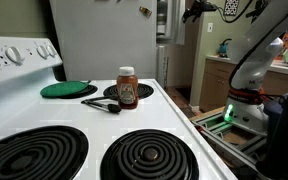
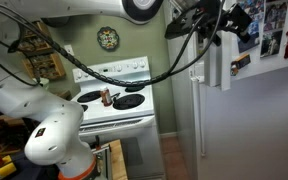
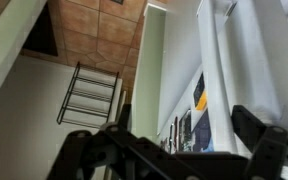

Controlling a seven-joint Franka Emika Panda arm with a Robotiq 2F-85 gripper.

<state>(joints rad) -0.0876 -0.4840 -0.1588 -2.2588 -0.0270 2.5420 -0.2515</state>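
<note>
The black gripper point(image 3: 174, 152), fingers point(image 3: 84, 150) spread wide and empty, hovers high beside the tall white refrigerator point(image 2: 259, 110), seemingly mid-approach; gripping anything means closing that gap first.

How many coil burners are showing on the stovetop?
4: two coil burners at the back, the other two in front. The green lid partly hides one.
</note>
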